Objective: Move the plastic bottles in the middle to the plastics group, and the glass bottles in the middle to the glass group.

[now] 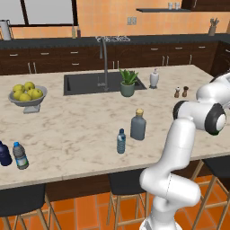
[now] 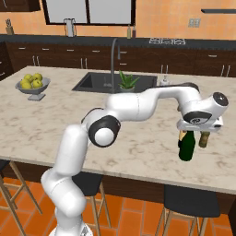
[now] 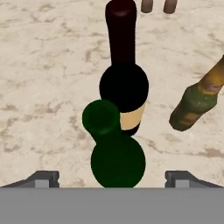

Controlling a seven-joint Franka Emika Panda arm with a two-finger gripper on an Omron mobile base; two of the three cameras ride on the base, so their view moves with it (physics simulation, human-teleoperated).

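Jaws (image 3: 112, 178) are standing wide apart around the green wine bottle (image 3: 117, 159), sitting upright near the surface's front right edge, touching the black wine bottle (image 3: 124, 87); lifting crookedly risks clipping its neck and toppling both; the brown beer bottle (image 3: 195, 101) is standing just beside.

- You are looking at a home kitchen, a rendered one.
- Your marble-patterned island surface (image 1: 81, 121) has a dark sink (image 1: 85, 83) set into it, with a tall arched faucet (image 1: 104, 58).
- Dark wood cabinets (image 1: 54, 60) with metal handles line the orange back wall, under a window (image 1: 45, 11).
- A bowl of lemons (image 1: 28, 95), a potted plant (image 1: 128, 83) and salt and pepper shakers (image 1: 181, 92) stand on the surface.
- Dark stools (image 1: 128, 188) sit on the orange tile floor at your side.
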